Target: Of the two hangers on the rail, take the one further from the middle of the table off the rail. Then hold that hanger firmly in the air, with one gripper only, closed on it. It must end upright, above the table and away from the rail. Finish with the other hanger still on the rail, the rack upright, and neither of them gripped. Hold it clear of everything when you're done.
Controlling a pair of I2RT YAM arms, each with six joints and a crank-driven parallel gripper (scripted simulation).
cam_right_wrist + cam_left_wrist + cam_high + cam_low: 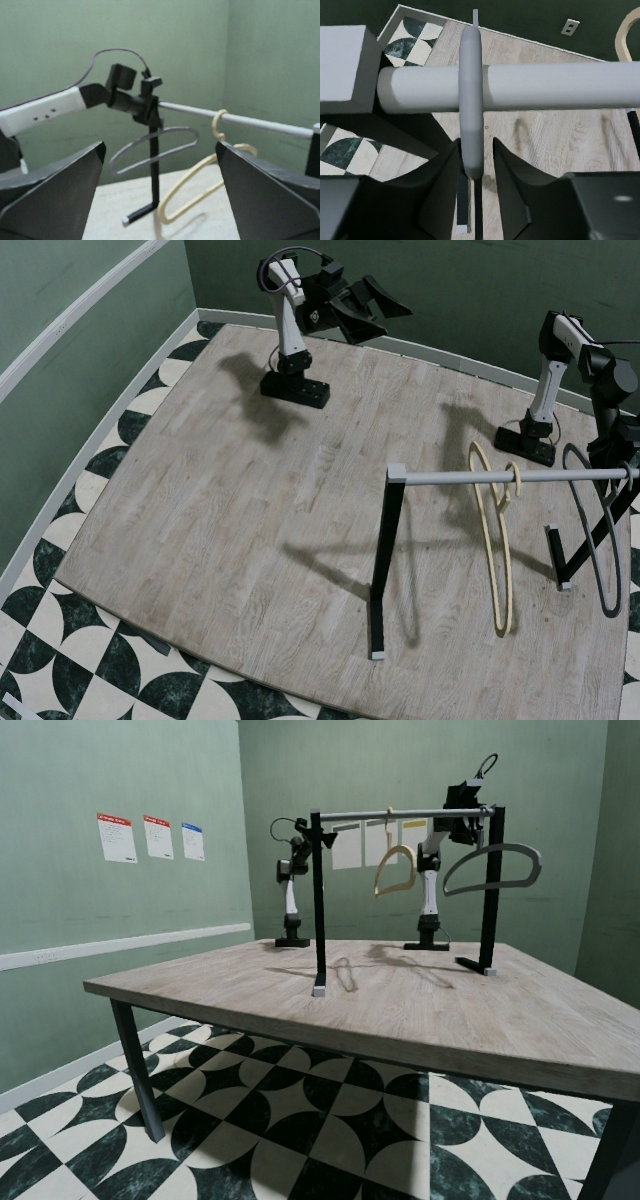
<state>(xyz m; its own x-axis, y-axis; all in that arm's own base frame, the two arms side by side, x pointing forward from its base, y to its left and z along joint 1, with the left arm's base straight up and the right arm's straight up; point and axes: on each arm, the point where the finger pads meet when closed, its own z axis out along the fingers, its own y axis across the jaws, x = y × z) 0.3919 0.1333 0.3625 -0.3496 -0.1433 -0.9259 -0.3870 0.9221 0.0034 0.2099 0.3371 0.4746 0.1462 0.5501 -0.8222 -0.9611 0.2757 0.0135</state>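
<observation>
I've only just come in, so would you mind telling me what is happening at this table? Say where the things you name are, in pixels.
The left gripper point(477, 140) is up at the rail point(454, 477) point(361, 816) point(560, 86) point(270, 124), its fingers partly open around the grey hanger's hook point(471, 100) but not visibly clamped on it. The grey hanger point(589, 539) point(491, 887) point(150, 160) hangs near one end, the cream hanger point(488, 544) point(382, 867) point(192, 201) nearer the middle. The right gripper point(397, 324) point(160, 143) is open and holds nothing. Neither hanger is off the rail.

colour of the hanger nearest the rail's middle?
Cream; clearest in the top view.
</observation>
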